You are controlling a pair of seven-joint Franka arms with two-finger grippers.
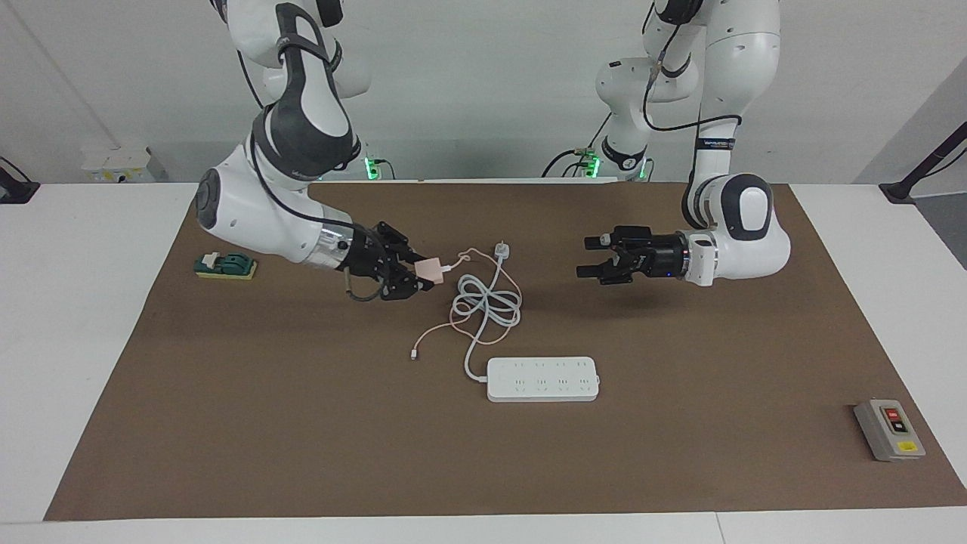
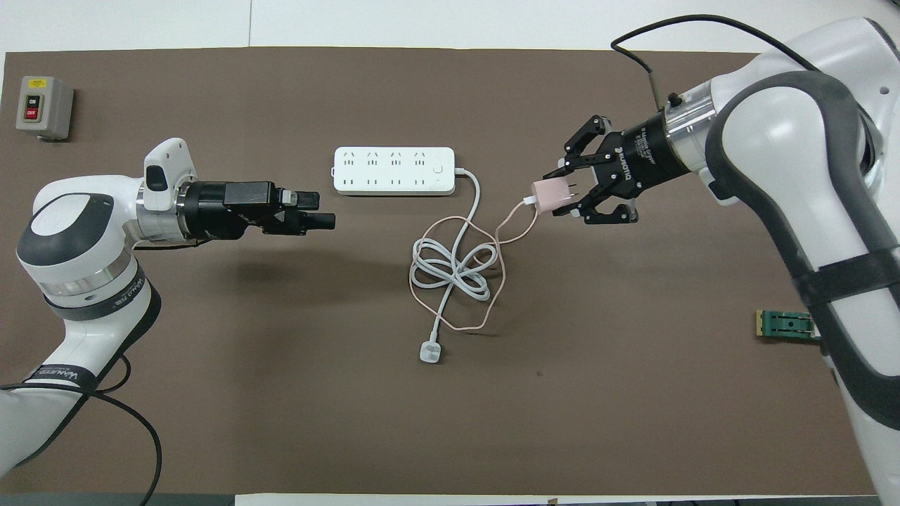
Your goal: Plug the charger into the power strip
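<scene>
Right arm, entering from its own end of the tabletop (image 1: 227, 423), is bent at the elbow with the forearm nearly level; the right gripper (image 1: 424, 270) (image 2: 562, 195) slants down toward the middle, raised, fingers clamped on the charger (image 1: 427, 267) (image 2: 549, 195). Left arm has its forearm level, left gripper (image 1: 588, 255) (image 2: 325, 212) raised, fingers parted, holding nothing.

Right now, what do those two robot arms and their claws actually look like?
Both arms are glossy white with rounded shells and dark grey bands at the joints. Each ends in a black claw: the left gripper is blocky, the right gripper has splayed linkages and white lettering on its wrist. Thin black cables loop along both arms.
</scene>
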